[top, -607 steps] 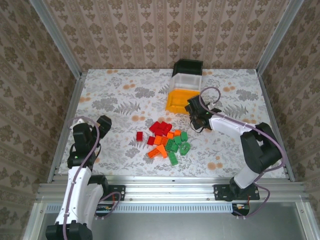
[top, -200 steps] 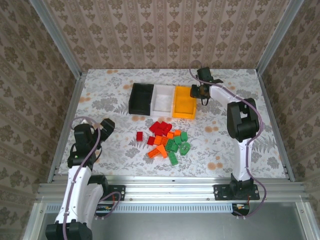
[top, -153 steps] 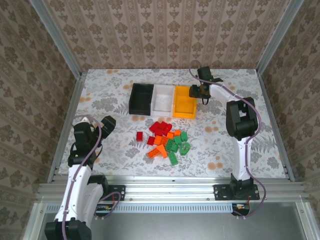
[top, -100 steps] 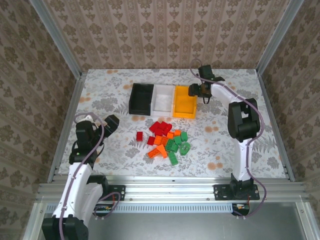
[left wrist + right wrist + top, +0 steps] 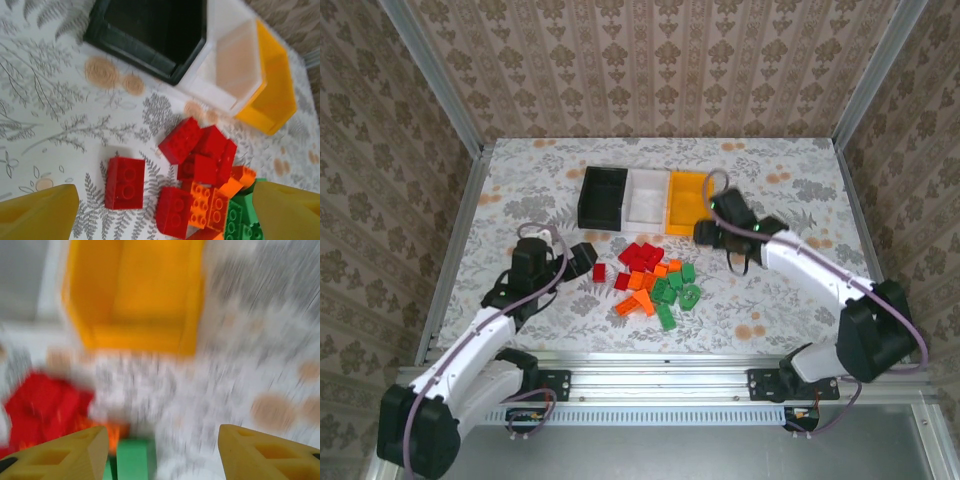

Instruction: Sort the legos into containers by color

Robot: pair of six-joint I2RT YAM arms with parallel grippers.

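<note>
- The legos (image 5: 650, 280) are lying in a loose heap in the middle of the tabletop (image 5: 540, 190), with none in a container. The red cluster (image 5: 640, 256) is sitting on the far side, the green bricks (image 5: 675, 293) on the near right and the orange bricks (image 5: 636, 304) between and in front.
- A lone red brick (image 5: 599, 271) is lying apart at the heap's left edge, flat, studs up.
- In the left wrist view this brick's long axis is running away from the camera. The fingers (image 5: 37, 217) are standing to either side, so I judge they would be closing across its short width.
- The left end effector (image 5: 582, 255) is hanging just beside that brick, to its left and slightly beyond it. Its jaws are spread wide and holding nothing. It is the nearer arm for the red pieces.
- The right end effector (image 5: 705, 232) is hanging between the heap's far right edge and the near corner of the yellow bin (image 5: 687, 200). Its jaws are also spread and empty, and its wrist view is blurring badly. It is the nearer arm for the green and orange pieces.
- The black bin (image 5: 603, 200), white bin (image 5: 648, 197) and yellow bin are standing side by side in a touching row beyond the heap, all looking empty.
- No brand, label or lettering is showing legibly on bricks, bins or arms.
</note>
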